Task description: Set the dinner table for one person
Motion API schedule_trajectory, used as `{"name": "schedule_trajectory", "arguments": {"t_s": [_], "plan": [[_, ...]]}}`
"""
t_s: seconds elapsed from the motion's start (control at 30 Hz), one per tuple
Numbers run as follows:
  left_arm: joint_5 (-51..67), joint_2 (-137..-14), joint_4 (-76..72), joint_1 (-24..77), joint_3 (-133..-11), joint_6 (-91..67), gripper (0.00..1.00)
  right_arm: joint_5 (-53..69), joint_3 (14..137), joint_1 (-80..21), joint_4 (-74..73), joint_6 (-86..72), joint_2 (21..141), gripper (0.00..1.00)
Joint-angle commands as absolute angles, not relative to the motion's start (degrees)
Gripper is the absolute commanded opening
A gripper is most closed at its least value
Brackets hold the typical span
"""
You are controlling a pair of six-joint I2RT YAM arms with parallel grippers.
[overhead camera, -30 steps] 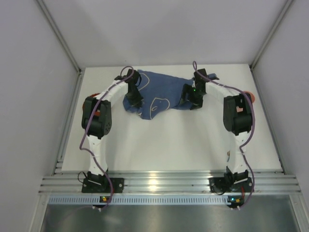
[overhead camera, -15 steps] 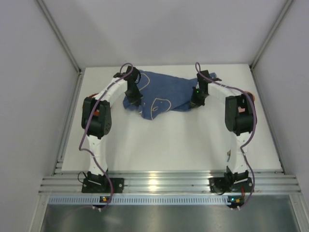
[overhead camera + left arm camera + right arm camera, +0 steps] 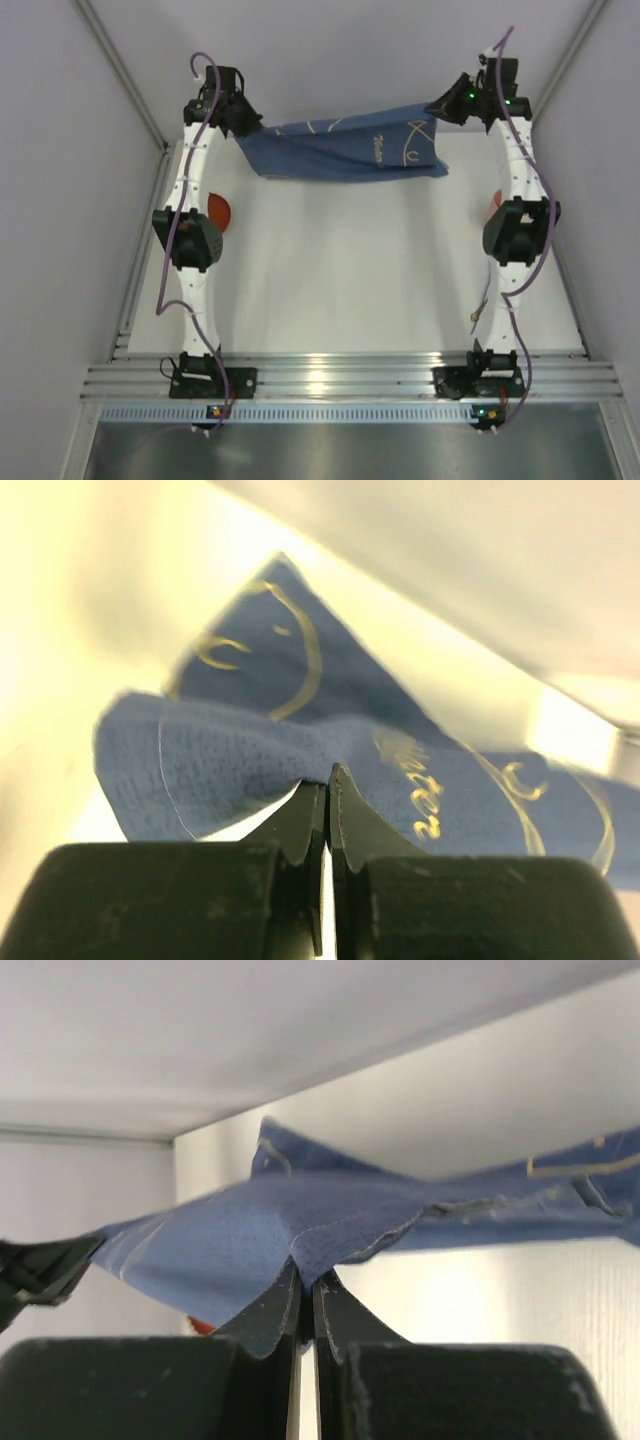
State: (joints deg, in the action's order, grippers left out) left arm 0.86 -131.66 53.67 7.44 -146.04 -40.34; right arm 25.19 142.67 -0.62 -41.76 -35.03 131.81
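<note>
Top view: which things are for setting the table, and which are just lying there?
For the job: blue mat, pinched by left gripper and right gripper; dinner table; orange-red plate on the left.
Lying about: orange-red bit, half hidden, on the right.

Back wall panel [image 3: 340,60]: plain pale grey, evenly lit. On either side of it, a left side panel [image 3: 60,250] and a right side panel [image 3: 610,200] join it at slim aluminium posts [image 3: 120,72]. Opposite it, nearest the camera, lie a perforated strip [image 3: 340,412] and a brushed metal sheet [image 3: 340,455] with soft reflections.
</note>
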Motion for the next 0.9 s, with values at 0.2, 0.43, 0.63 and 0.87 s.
{"name": "schedule_trajectory", "arguments": {"t_s": [0.2, 0.43, 0.63, 0.87], "plan": [[0.97, -103.91, 42.11, 7.64, -117.5, -34.46, 0.0, 31.92, 113.6, 2.64, -39.98, -28.4, 100.23, 0.0], [3.16, -87.28, 35.86, 12.65, -82.13, -35.42, 0.0, 22.77, 74.13, 2.11, -42.61, -25.67, 77.44, 0.0], [5.27, -87.09, 38.3, 15.29, -62.85, -40.33, 0.04, 20.66, 54.69, 2.11, -44.37, -25.58, 81.2, 0.0], [9.4, -85.53, 43.33, 16.96, -57.92, -42.1, 0.48, 11.79, 51.85, 1.85, -52.46, -24.96, 77.36, 0.41]]}}
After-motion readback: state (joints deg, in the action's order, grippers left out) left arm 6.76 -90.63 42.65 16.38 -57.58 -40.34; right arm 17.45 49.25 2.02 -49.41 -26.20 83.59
